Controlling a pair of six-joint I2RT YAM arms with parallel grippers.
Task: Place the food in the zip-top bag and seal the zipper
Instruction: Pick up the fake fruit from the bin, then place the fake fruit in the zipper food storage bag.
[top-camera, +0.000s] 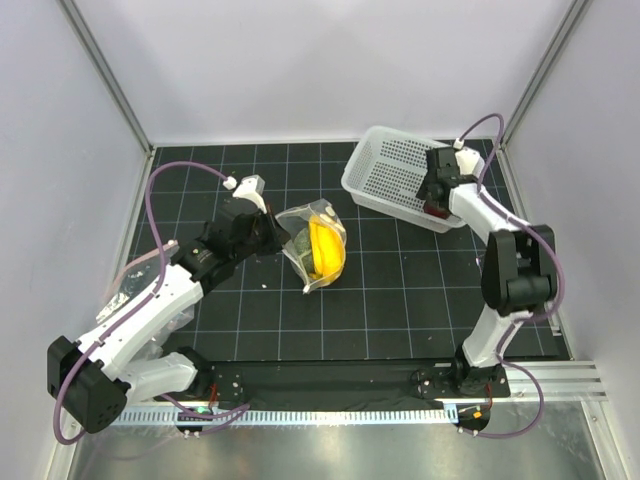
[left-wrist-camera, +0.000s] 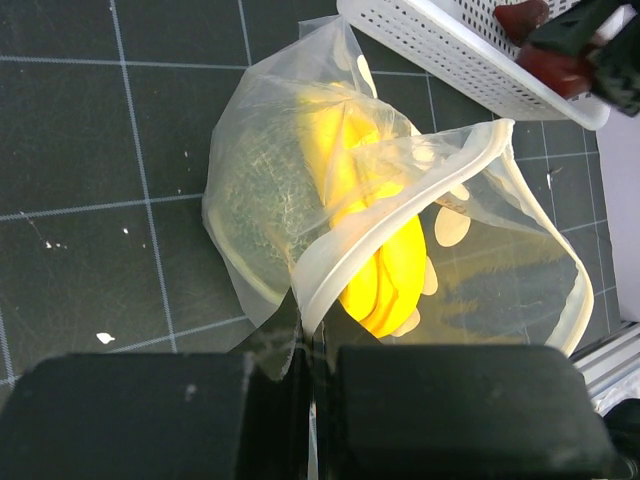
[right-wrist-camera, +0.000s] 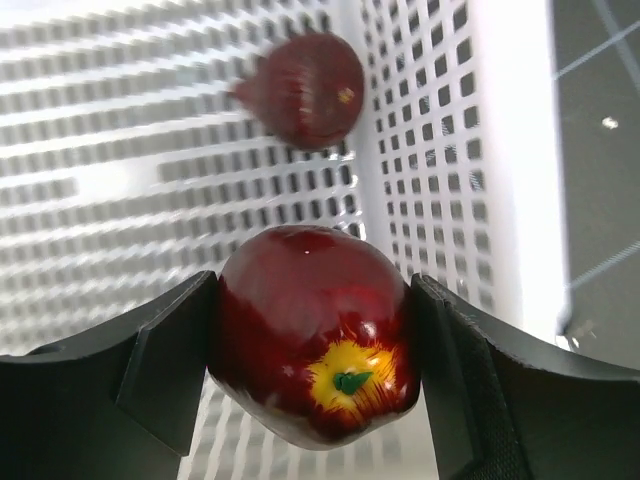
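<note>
Though inside zip-top bag (top-camera: 296, 222), banana (top-camera: 325, 250) lies near-to-far.

I count two zip-top bags (left-wrist-camera: 500, 280), one banana (left-wrist-camera: 395, 270), one melon (left-wrist-camera: 262, 190), one white basket (top-camera: 390, 170). Dark-red fruit (right-wrist-camera: 315, 345): two, both in my right wrist view.

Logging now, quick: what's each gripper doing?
Left gripper: closed, pinching the zip-top bag by its edge.
Right gripper: closed around a dark-red fruit in the basket.
</note>
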